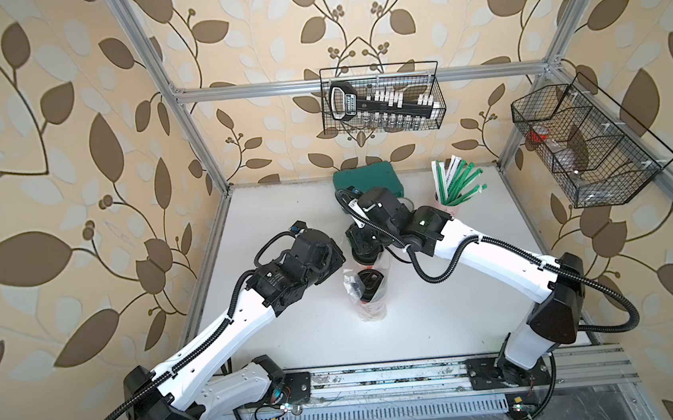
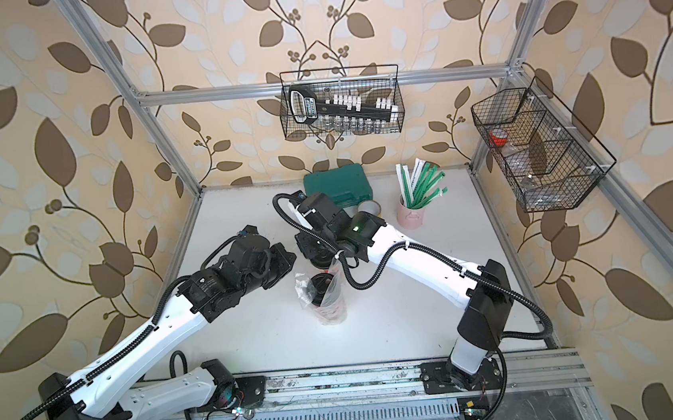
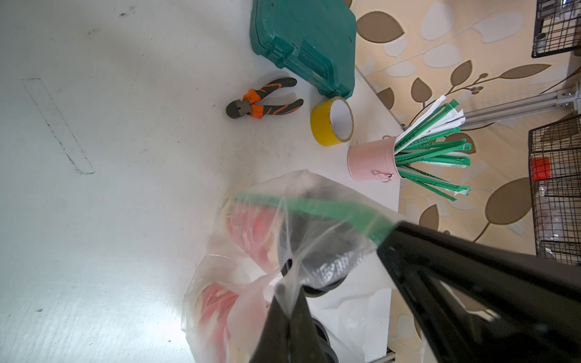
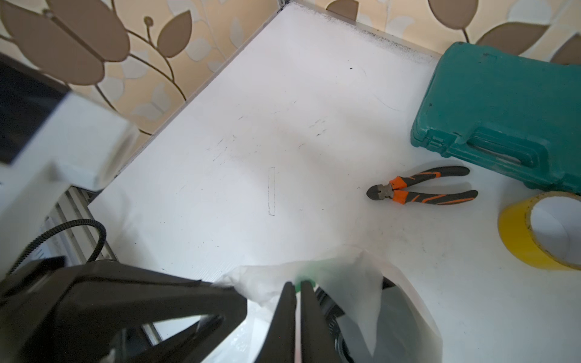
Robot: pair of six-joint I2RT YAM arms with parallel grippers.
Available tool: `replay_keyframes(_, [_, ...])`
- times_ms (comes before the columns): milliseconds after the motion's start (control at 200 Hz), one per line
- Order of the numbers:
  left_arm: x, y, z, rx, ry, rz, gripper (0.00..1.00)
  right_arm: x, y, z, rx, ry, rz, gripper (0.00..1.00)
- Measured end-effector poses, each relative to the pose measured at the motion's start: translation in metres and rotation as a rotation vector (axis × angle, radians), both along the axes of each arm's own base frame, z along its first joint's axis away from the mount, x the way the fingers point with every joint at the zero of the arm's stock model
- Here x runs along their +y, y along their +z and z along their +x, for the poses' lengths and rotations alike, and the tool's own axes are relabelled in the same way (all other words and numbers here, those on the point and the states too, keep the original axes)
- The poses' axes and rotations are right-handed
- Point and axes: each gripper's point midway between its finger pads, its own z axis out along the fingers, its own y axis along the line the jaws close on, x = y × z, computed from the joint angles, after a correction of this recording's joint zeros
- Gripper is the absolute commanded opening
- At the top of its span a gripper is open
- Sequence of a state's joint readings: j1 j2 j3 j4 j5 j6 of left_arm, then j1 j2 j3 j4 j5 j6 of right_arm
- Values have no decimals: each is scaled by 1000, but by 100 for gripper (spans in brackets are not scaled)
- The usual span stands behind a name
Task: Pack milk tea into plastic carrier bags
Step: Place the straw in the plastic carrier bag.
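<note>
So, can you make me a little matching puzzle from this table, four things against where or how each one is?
1. clear crinkly plastic bag
2. single green wrapped straw
3. pink metal bucket
4. orange-and-grey cutting pliers

A. lying loose, handles apart
B. pinched by the left claw, two red paper cups inside
C. crammed with green and white straws
D. gripped by the right claw

Pairs: 1-B, 2-D, 3-C, 4-A
</note>
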State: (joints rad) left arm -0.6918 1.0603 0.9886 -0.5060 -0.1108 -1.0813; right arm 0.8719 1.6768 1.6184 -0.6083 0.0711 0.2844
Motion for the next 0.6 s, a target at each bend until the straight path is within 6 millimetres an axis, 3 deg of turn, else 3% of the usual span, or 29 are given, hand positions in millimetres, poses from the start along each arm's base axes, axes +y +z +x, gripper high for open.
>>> replay_keyframes(230, [0, 2, -1, -4, 0, -3, 0, -5, -16, -3, 21, -2, -39, 13])
replay_keyframes(365, [1, 2, -1, -5, 0, -4, 0, -7, -12, -5, 26, 7, -45, 32])
replay_keyframes(495, [3, 1, 0, -2, 7, -2, 0, -18, 21, -7, -19, 2, -5, 41])
replay_keyframes(555, [3, 1, -1, -1, 7, -2, 0, -39, 45, -2, -54, -28, 31, 48])
replay_keyframes(600, [3, 2, -1, -3, 7, -3, 0, -66, 67, 8, -90, -90, 70, 48])
